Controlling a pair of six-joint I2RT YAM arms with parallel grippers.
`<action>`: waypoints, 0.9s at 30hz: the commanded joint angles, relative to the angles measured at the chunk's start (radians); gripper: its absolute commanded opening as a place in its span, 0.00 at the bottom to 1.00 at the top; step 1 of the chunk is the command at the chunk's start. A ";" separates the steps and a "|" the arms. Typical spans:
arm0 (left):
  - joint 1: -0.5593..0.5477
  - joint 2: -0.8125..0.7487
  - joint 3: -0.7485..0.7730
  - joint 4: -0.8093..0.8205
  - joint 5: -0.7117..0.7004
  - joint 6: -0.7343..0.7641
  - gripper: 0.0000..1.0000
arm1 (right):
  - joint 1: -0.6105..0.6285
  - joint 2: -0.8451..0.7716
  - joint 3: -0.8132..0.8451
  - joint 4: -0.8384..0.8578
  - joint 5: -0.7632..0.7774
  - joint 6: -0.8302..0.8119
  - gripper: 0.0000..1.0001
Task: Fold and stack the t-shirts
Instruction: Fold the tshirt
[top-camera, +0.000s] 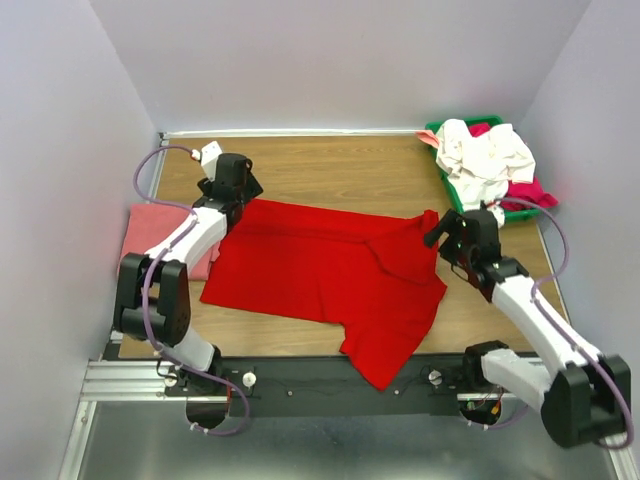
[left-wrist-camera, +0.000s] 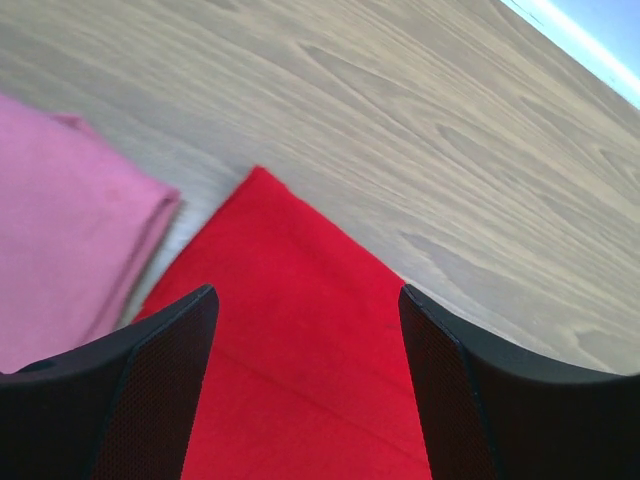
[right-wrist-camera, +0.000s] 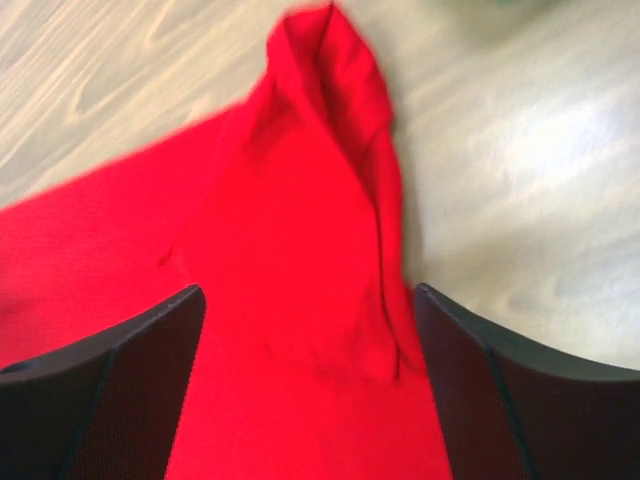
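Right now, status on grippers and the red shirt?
Left gripper open, right gripper open, nothing held. Red t-shirt lies on table under both. Pink folded shirt beside its left corner.

A light wood-grain table (top-camera: 330, 170) sits boxed in by plain, pale lavender-grey walls (top-camera: 60, 150) on three sides. A white strip (top-camera: 290, 132) runs along its far edge. At the near edge lies an aluminium rail (top-camera: 120, 378) with dull sheet metal (top-camera: 300, 445) below. The light is soft and even.

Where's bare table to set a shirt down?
Bare table runs along the far edge, behind the red shirt, up to the tray. Crowded: centre, the pink shirt at left, the heaped tray.
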 joint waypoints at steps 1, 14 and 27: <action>-0.020 0.107 0.046 0.054 0.089 0.052 0.80 | -0.004 0.179 0.151 -0.003 0.105 -0.057 0.82; -0.017 0.368 0.186 0.056 0.120 0.082 0.81 | -0.005 0.677 0.453 -0.003 0.174 -0.176 0.45; 0.003 0.411 0.186 0.043 0.072 0.079 0.63 | -0.034 0.733 0.461 -0.002 0.208 -0.110 0.00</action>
